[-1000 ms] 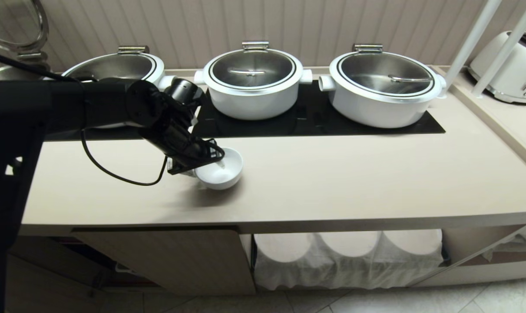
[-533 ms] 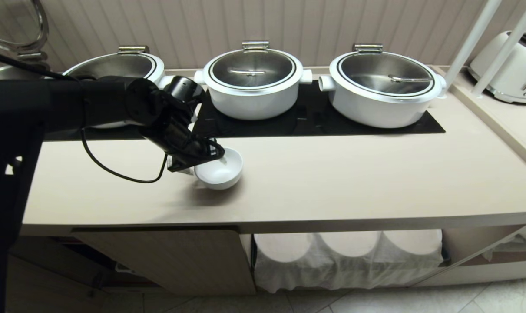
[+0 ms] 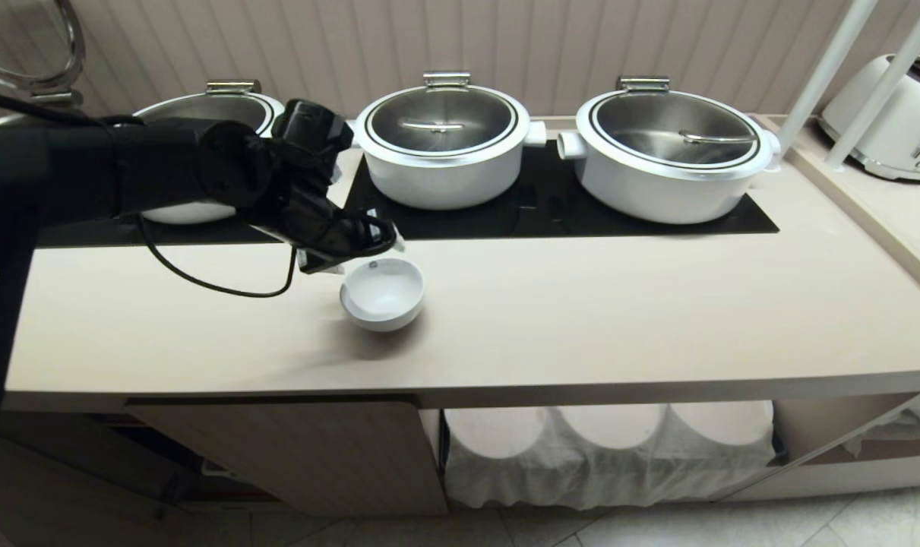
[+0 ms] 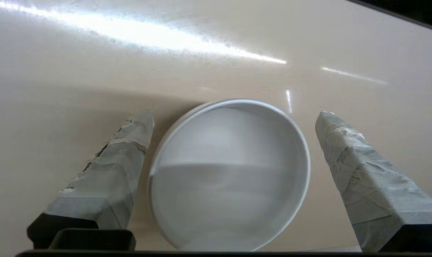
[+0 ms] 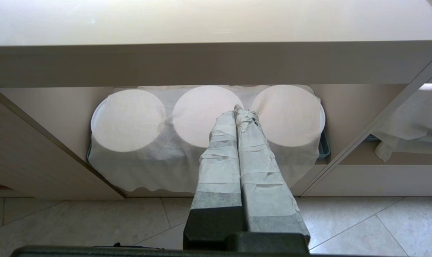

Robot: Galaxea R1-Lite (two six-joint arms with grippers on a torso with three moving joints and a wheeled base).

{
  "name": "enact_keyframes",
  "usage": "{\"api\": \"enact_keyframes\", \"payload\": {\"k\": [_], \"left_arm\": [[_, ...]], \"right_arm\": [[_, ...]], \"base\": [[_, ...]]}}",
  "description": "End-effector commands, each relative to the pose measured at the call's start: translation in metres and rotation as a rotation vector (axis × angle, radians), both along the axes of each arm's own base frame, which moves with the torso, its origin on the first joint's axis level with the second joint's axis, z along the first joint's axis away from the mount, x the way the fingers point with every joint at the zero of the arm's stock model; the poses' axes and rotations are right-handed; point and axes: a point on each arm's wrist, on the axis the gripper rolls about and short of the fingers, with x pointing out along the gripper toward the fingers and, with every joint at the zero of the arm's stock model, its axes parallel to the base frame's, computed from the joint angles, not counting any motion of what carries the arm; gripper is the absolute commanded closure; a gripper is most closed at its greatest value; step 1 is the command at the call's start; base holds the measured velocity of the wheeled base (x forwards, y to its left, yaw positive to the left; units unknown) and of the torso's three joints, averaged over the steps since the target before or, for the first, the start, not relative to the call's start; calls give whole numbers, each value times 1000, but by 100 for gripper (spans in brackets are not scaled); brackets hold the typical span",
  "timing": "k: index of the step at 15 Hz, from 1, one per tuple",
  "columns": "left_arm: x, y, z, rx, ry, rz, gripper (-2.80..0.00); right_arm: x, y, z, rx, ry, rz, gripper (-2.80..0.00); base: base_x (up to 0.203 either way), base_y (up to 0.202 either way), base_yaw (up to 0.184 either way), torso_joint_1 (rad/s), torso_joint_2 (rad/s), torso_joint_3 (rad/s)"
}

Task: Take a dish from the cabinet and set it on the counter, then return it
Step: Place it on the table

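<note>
Beige counter [image 3: 581, 319], white dish [image 3: 382, 294] upright, mouth up; left claw [image 3: 384, 241] spread above

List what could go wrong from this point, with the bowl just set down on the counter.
1. The open left gripper hangs just above the white bowl, its taped fingers straddling the rim; a sideways move might clip and slide it.
2. The counter looks smooth and glossy, so a regrasp for the return could push the bowl.
3. The lidded pot stands close behind the arm.

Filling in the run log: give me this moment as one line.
phase: dish placed | dish: upright on counter | left gripper: open, above dish | right gripper: shut, parked
</note>
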Motion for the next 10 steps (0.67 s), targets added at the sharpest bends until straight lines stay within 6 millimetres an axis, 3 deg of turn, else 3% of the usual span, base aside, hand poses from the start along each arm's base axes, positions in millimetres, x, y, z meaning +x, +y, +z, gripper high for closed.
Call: {"api": "enact_keyframes", "payload": {"k": [1,8,10], "left_arm": [[-10,0,17,-29,-43,2,-280],[-46,10,45,-10,-117,21,-280],[-57,14,44,6,-135,44,-280]], "right_arm": [[0,0,0,0,0,1,0],[0,0,0,0,0,0,0],[0,0,0,0,0,-1,0]], "base": [[0,0,0,0,0,0],[0,0,0,0,0,0],[0,0,0,0,0,0]]}}
